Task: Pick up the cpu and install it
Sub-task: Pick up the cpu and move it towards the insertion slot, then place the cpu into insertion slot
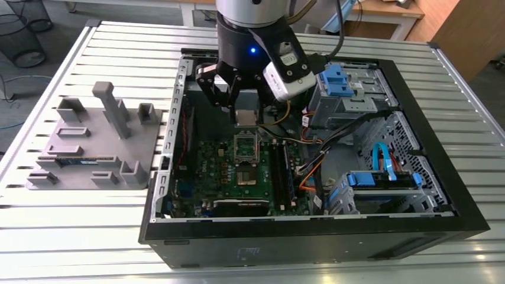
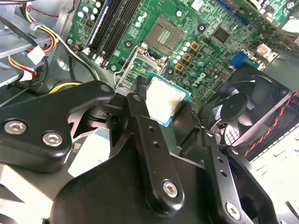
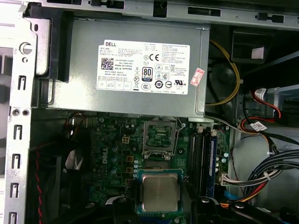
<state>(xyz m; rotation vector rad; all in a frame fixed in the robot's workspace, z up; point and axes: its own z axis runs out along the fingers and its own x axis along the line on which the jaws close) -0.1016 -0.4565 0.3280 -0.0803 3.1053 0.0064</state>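
Observation:
The cpu (image 1: 246, 118), a small square chip with a silvery top and a green edge, hangs between the black fingers of my gripper (image 1: 245, 113), which is shut on it. It is held inside the open computer case, a little above the green motherboard (image 1: 229, 177). In both wrist views the cpu (image 2: 166, 100) (image 3: 160, 192) lies flat between the fingers (image 2: 138, 105). The open socket (image 3: 160, 135) with its raised metal frame lies just beyond the chip, near the power-supply box (image 3: 140, 65). The socket (image 1: 246, 149) sits below and just in front of the gripper.
The black case (image 1: 316, 236) lies on its side on a slatted metal table (image 1: 71, 236). At the exterior view's left is a grey holder tray (image 1: 94, 145) with a green memory stick (image 1: 75, 160). Cables (image 1: 316, 151), blue drive brackets (image 1: 379, 180) and a fan (image 2: 252, 112) crowd the case.

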